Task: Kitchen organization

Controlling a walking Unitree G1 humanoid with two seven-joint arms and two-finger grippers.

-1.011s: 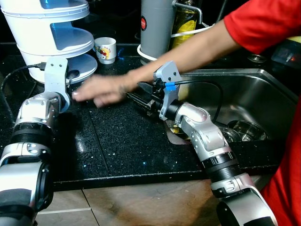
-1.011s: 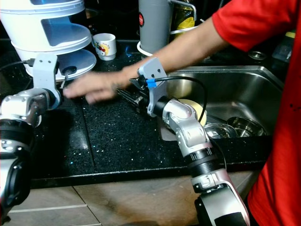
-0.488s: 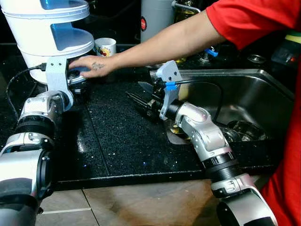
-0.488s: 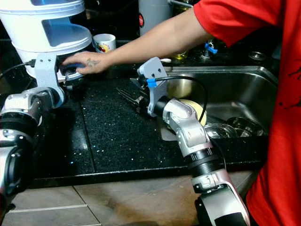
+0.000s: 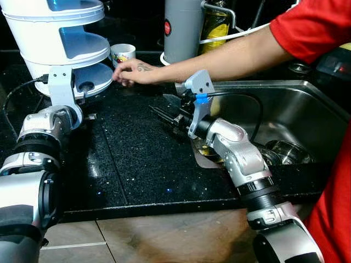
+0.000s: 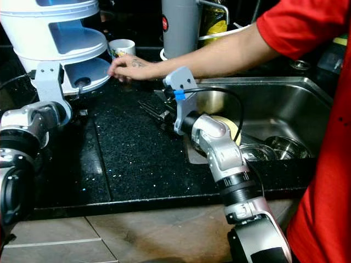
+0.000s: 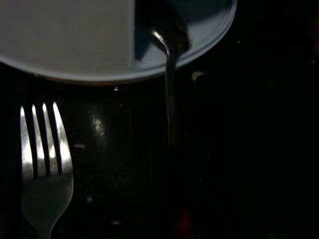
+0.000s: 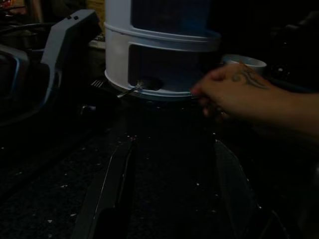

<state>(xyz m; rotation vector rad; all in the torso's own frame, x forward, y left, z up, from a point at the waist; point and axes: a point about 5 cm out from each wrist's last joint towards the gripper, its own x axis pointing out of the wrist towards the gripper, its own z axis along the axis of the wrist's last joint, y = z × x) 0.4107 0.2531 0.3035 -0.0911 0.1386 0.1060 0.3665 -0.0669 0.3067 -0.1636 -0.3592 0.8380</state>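
Observation:
A white tiered rack (image 5: 60,38) stands at the back left of the black counter (image 5: 142,164). A spoon (image 7: 169,74) rests with its bowl on the rack's lowest plate, and a fork (image 7: 45,159) lies on the counter in front of it. My left gripper (image 5: 85,105) sits low at that plate's edge, behind its wrist bracket. My right gripper (image 8: 172,144) hovers open over the middle of the counter, pointing at the rack, with nothing between its fingers. A person's hand (image 5: 131,71) touches the lowest plate's rim.
A small printed cup (image 5: 123,53) and a grey cylinder (image 5: 184,30) stand behind the person's arm. The steel sink (image 5: 285,104) on the right holds steel bowls (image 5: 288,150) and a yellow plate (image 6: 225,126). The person in red stands at the right.
The person's hand has drawn back from the low plate beside my left gripper to the plate's right rim. Both arms have barely moved.

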